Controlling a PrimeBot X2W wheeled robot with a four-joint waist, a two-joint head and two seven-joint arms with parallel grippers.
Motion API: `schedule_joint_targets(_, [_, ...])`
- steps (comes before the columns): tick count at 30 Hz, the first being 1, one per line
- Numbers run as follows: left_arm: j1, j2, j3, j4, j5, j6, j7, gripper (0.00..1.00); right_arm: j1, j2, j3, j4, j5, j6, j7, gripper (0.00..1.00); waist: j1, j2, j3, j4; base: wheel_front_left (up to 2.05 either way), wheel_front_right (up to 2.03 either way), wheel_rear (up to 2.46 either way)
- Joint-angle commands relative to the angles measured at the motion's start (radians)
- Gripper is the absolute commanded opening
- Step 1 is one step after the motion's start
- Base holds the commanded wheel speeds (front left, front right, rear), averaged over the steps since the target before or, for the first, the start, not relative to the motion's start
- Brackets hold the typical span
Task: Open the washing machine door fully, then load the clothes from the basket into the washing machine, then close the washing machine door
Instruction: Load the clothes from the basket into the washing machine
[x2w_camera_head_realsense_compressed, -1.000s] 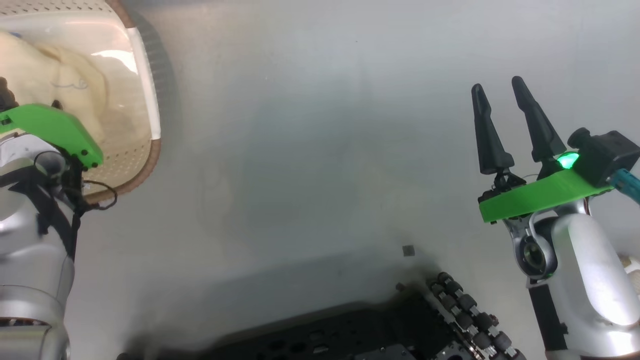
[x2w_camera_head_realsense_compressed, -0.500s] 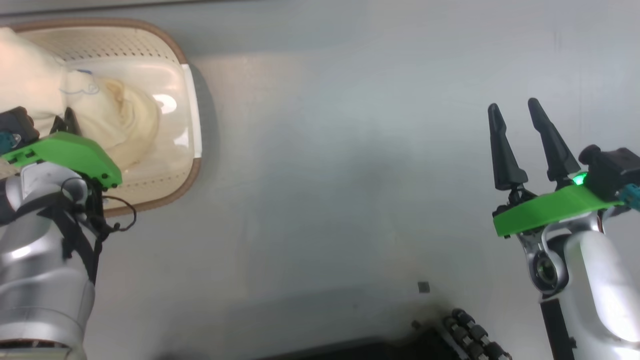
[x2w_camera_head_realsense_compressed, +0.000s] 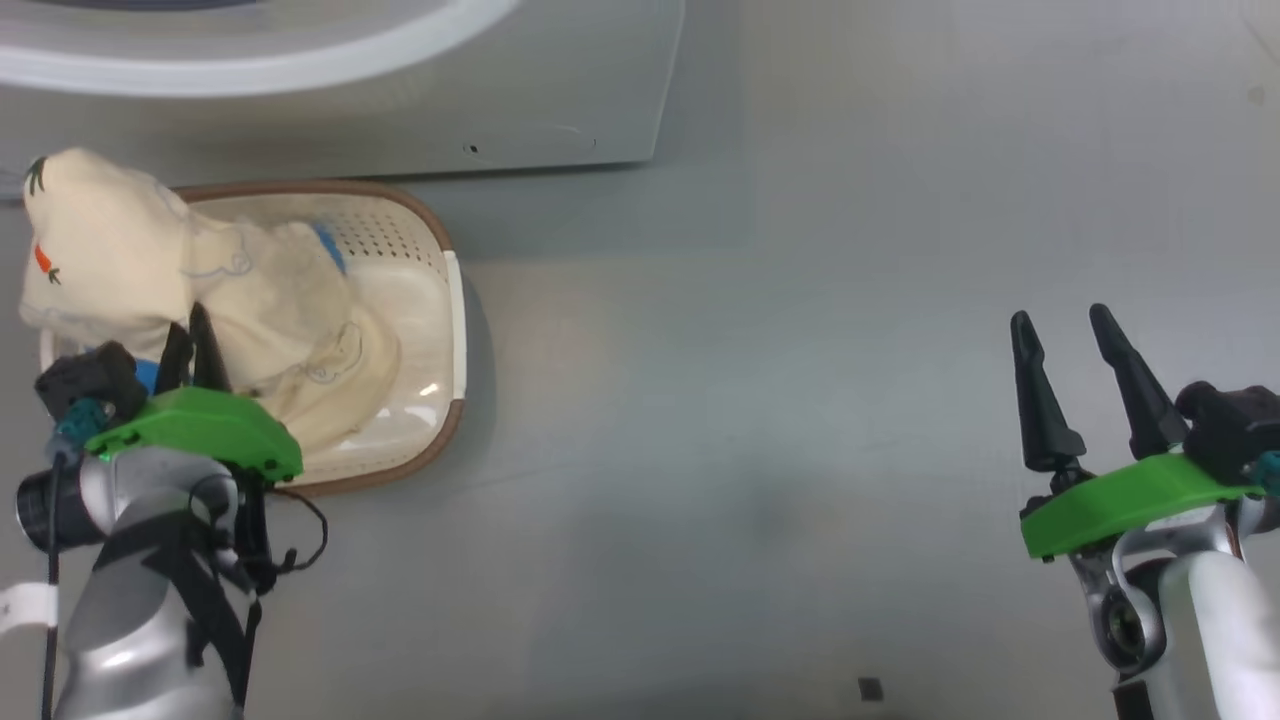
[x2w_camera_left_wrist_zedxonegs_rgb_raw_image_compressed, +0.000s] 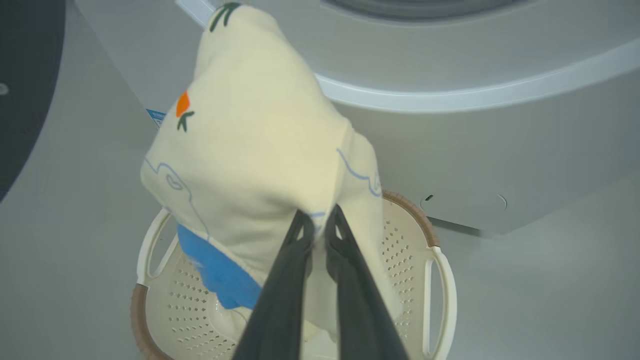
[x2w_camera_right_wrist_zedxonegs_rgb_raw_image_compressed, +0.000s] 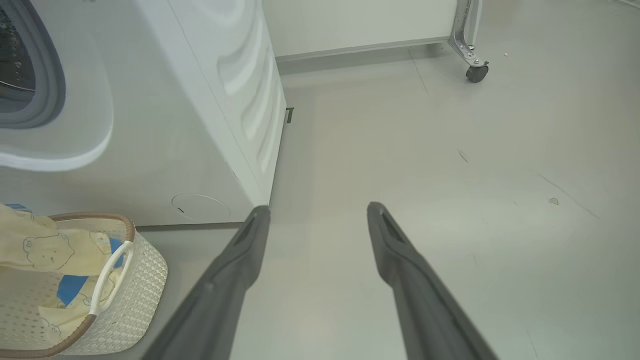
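Note:
My left gripper (x2w_camera_left_wrist_zedxonegs_rgb_raw_image_compressed: 318, 216) is shut on the cream clothes (x2w_camera_left_wrist_zedxonegs_rgb_raw_image_compressed: 250, 150), holding them bunched up above the basket (x2w_camera_left_wrist_zedxonegs_rgb_raw_image_compressed: 440, 280); a blue patch and an orange mark show on the fabric. From the head, the left gripper (x2w_camera_head_realsense_compressed: 190, 340) sits over the basket (x2w_camera_head_realsense_compressed: 445, 300), with the clothes (x2w_camera_head_realsense_compressed: 120, 250) raised and part of them still hanging into it. The washing machine (x2w_camera_head_realsense_compressed: 560, 90) stands just behind the basket, its opening (x2w_camera_right_wrist_zedxonegs_rgb_raw_image_compressed: 50, 75) uncovered with the grey gasket showing. A dark curved rim (x2w_camera_left_wrist_zedxonegs_rgb_raw_image_compressed: 25, 75) at the left looks like the swung-open door. My right gripper (x2w_camera_head_realsense_compressed: 1060, 318) hangs open over bare floor.
Grey floor stretches right of the washing machine (x2w_camera_right_wrist_zedxonegs_rgb_raw_image_compressed: 240, 100). A white panel on a metal leg with a caster wheel (x2w_camera_right_wrist_zedxonegs_rgb_raw_image_compressed: 476, 73) stands at the back right. A small dark square (x2w_camera_head_realsense_compressed: 870, 688) lies on the floor near me.
The head camera has tilted up, bringing the washing machine into view. My left gripper has lifted the clothes higher out of the basket. The right gripper stays open.

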Motion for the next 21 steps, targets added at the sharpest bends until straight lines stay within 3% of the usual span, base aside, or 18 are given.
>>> schedule_joint_targets(1, [0.036, 0.032, 0.033, -0.047, 0.013, 0.006, -0.014, 0.00, 0.017, -0.011, 0.013, -0.036, -0.014, -0.003, 0.004, 1.00, 0.0001, -0.0001, -0.066, 0.018, 0.00, 0.00, 0.00])
schedule_joint_targets(10, [0.217, -0.005, 0.031, -0.224, 0.064, 0.010, -0.014, 0.00, 0.068, -0.013, -0.023, -0.089, -0.061, -0.003, 0.042, 1.00, 0.0001, -0.0001, -0.199, 0.037, 0.00, 0.00, 0.00])
schedule_joint_targets(21, [0.358, -0.027, -0.007, -0.325, 0.088, 0.009, -0.013, 0.00, 0.124, -0.023, 0.012, -0.151, -0.099, -0.003, 0.080, 1.00, 0.0001, -0.0001, -0.338, 0.066, 0.00, 0.00, 0.00])
